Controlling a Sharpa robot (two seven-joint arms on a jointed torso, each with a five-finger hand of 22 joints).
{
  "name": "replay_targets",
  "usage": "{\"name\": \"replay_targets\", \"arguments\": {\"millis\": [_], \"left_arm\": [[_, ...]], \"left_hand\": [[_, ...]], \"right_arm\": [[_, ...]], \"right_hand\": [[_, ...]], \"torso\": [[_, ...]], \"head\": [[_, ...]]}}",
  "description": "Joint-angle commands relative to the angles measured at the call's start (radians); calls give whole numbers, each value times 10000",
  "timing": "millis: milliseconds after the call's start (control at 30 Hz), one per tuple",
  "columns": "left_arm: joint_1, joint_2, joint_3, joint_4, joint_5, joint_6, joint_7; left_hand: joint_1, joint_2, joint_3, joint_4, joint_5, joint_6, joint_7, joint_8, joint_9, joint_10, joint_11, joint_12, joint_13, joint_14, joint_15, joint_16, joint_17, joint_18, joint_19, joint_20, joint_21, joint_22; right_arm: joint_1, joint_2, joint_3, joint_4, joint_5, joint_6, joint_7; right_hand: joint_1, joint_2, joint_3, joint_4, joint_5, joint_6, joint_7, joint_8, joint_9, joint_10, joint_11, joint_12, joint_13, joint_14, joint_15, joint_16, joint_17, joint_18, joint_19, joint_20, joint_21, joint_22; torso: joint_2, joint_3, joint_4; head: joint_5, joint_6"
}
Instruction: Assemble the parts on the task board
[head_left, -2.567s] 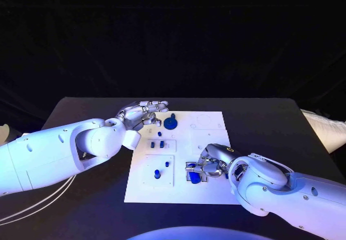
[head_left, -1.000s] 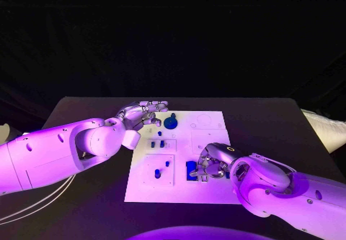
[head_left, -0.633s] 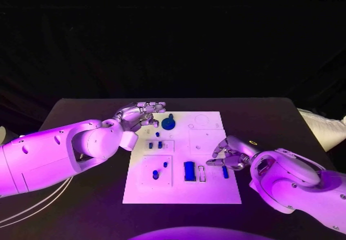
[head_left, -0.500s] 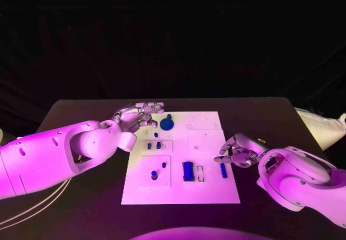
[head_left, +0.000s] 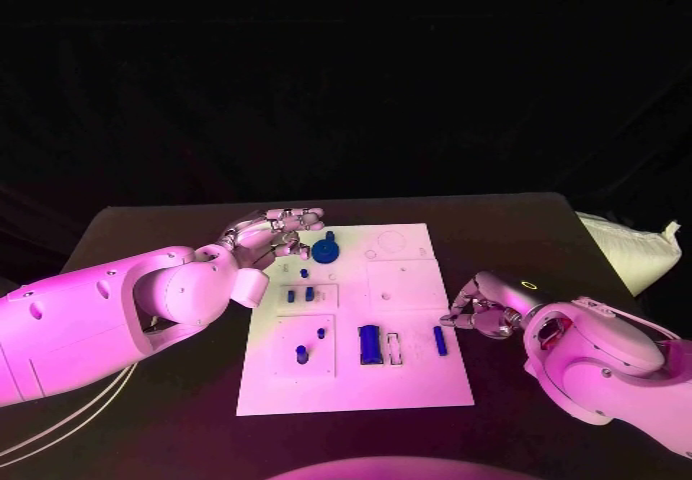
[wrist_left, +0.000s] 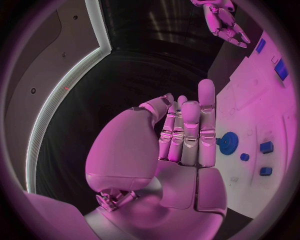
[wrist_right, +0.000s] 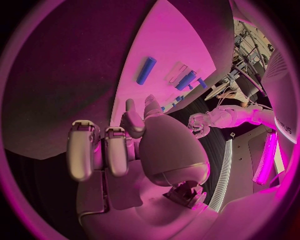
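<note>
The white task board (head_left: 411, 385) lies in the middle of the black table. On it are a blue gear (head_left: 326, 250), several small blue pegs (head_left: 299, 295), a wide blue block (head_left: 369, 344) and a slim blue bar (head_left: 440, 340). My left hand (head_left: 274, 232) hovers at the board's far left corner, beside the gear (wrist_left: 228, 142), fingers straight and close together, holding nothing. My right hand (head_left: 483, 308) sits just off the board's right edge, level with the slim bar (wrist_right: 146, 70), its fingers curled in with nothing in them.
Bare black table (head_left: 159, 225) surrounds the board on all sides. A white padded thing (head_left: 627, 250) lies off the table's right edge. The board's near strip holds no parts.
My right hand has drawn back to the right, off the board, leaving the wide block and the slim bar lying there. The left hand has stayed by the gear. The camera has shifted slightly.
</note>
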Motion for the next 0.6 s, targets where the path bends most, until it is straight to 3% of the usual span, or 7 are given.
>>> {"name": "replay_targets", "arguments": {"millis": [33, 600], "left_arm": [[-10, 11, 1, 20, -30, 202, 42], [-19, 1, -1, 14, -30, 206, 32]], "left_hand": [[32, 65, -48, -20, 53, -76, -5, 47, 3, -49, -11, 27, 14, -48, -8, 49, -11, 108, -4, 11, -58, -15], [32, 65, -48, -20, 53, -76, -5, 47, 3, -49, -11, 27, 14, -48, -8, 49, -11, 108, -4, 11, -58, -15]], "right_arm": [[-55, 55, -7, -65, -601, 742, -27], [-322, 442, -25, -195, -860, 1446, -67]], "right_hand": [[-141, -17, -49, 129, 40, 102, -20, 75, 56, -52, -59, -237, -145, 754, -62, -36, 1293, 32, -38, -47, -57, -38], [-284, -239, -261, 380, 37, 125, -33, 35, 167, -31, -72, -321, -214, 752, -83, -57, 1277, 35, -49, -80, -86, -67]], "torso": [[0, -11, 17], [2, -18, 8]], "head": [[-8, -23], [44, -80]]}}
